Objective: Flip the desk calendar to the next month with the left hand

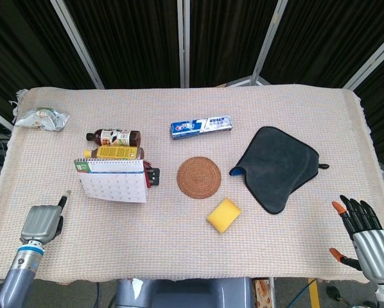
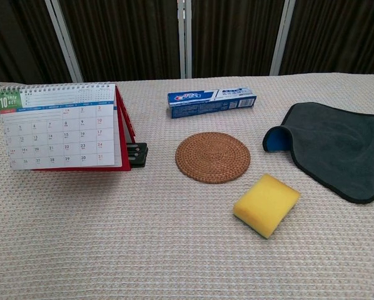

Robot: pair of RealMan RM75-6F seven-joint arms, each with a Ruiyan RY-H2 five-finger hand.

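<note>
- The left hand (image 1: 43,221) hovers at the near left edge of the tabletop (image 1: 192,256), most fingers curled in, one pointing forward, holding nothing.
- The right hand (image 1: 365,240) waits at the near right corner, fingers spread and empty.
- The desk calendar (image 1: 112,180) stands upright ahead of the left hand, close to it, its October page facing the robot.
- Two bottles (image 1: 115,145) lie just behind it; a hard push on the page would likely tip the calendar back onto them.
- A single extended finger may slip under several sheets and skip a month.
</note>
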